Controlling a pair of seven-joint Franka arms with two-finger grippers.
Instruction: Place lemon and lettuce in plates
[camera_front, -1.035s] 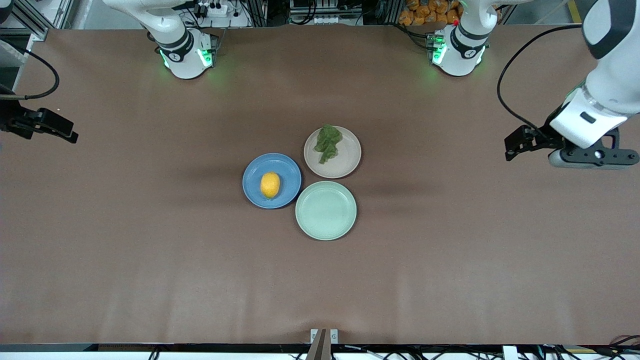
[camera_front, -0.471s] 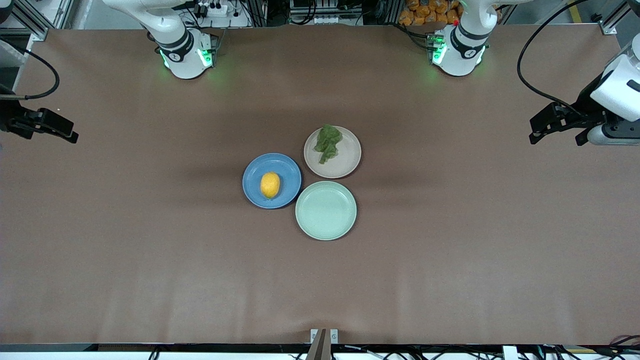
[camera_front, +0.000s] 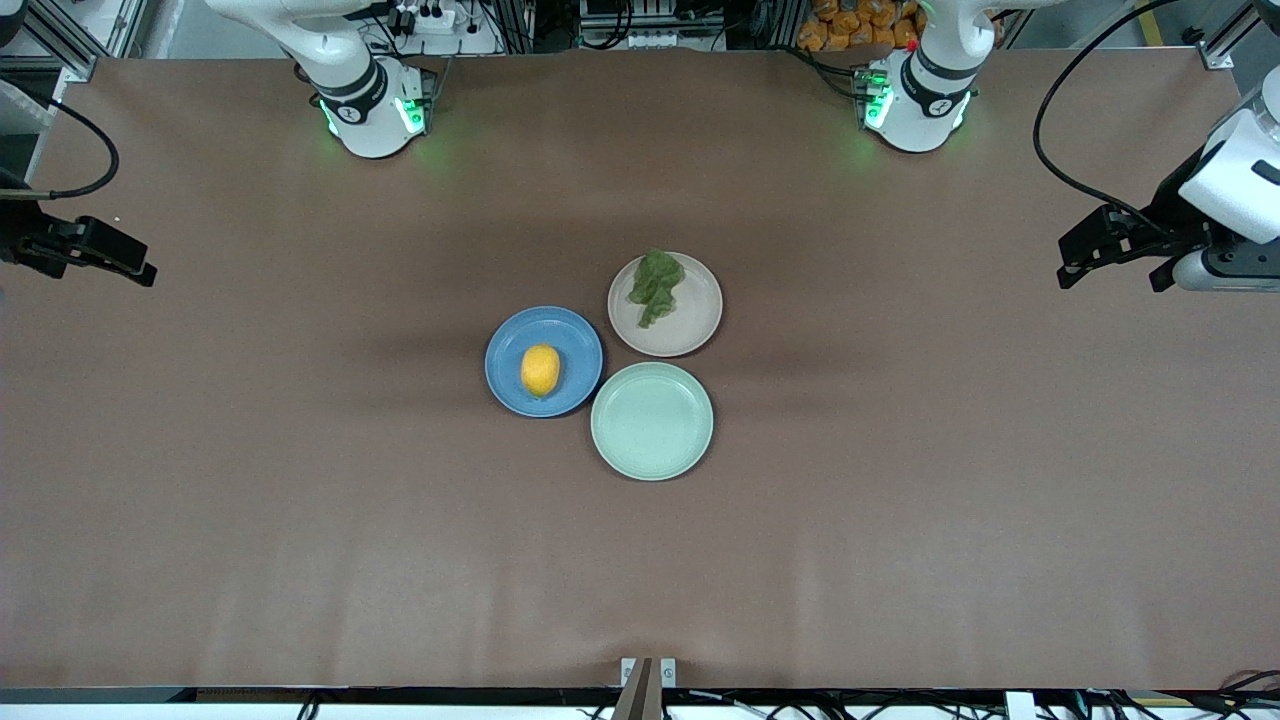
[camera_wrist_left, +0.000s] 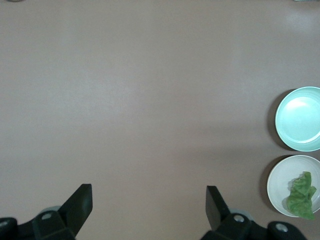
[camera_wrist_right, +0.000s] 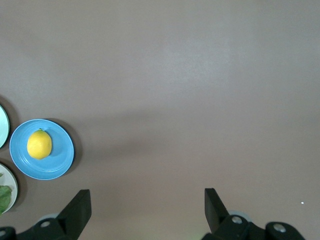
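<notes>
The yellow-orange lemon (camera_front: 540, 370) lies in the blue plate (camera_front: 578, 345). The dull-green lettuce (camera_front: 655, 285) lies in the pale beige-pink plate (camera_front: 692, 322), which is near the blue one. My left gripper (camera_front: 1110, 278) is open and empty, up over bare table at the left arm's end. My right gripper (camera_front: 140, 270) is open and empty over the table at the right arm's end. The left wrist view shows its gripper (camera_wrist_left: 149, 197), the lettuce (camera_wrist_left: 301, 195) and the beige plate (camera_wrist_left: 279, 182). The right wrist view shows its gripper (camera_wrist_right: 147, 200), the lemon (camera_wrist_right: 39, 144) and the blue plate (camera_wrist_right: 61, 156).
An empty pale mint-green plate (camera_front: 651, 421) sits nearer to the front camera, close to both other plates; it also shows in the left wrist view (camera_wrist_left: 300, 118). The arm bases stand along the table's edge farthest from the front camera. Brown table lies all round the plates.
My left arm drew back from the plates toward its end of the table one second ago, then stopped. The right arm, the plates, the lemon and the lettuce have not moved.
</notes>
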